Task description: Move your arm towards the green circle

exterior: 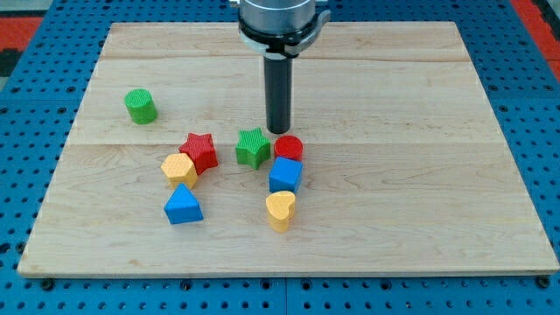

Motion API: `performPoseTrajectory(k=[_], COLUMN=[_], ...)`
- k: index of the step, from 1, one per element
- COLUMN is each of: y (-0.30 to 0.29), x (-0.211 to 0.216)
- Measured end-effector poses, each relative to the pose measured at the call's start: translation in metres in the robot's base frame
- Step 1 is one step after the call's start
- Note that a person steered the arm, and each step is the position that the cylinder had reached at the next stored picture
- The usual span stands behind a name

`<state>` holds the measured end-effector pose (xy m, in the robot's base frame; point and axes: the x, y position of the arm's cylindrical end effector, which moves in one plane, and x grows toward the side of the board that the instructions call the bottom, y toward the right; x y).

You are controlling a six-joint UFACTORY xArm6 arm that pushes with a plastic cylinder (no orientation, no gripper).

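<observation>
Wooden and pale, the bench (420,105) filled most of the view, set on a blue pegboard (26,175). My tip (278,131) stood near the middle of the bench, at the lower end of the straight dark rod (278,92) hanging from the grey mount (278,19) at the view's top edge. This end effector was a plain rod with nothing to spread or pinch, so it held no block.

The green circle (140,106), a short upright cylinder, stood alone well apart from my tip, at about nine o'clock from it, toward the view's left.

A cluster of blocks lay just below my tip. The red circle (288,147) sat just beside my tip at roughly five o'clock; whether they touched I could not tell. The green star (253,147) lay near my tip at about seven o'clock. The blue cube (285,175) sat at six o'clock from the red circle, seemingly touching it, and the yellow heart (280,210) lay just below the cube. At nine o'clock from the green star was the red star (199,150), with the yellow hexagon (178,168) against its lower left side. The blue triangle (183,206) lay at six o'clock from the hexagon.
</observation>
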<state>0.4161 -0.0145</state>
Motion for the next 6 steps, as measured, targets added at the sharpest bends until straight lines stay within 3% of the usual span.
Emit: performPoseTrajectory(k=[1,3,5,6], y=[-0.031,-0.032,-0.096,-0.140], x=[-0.005,0.020,-0.106,-0.091])
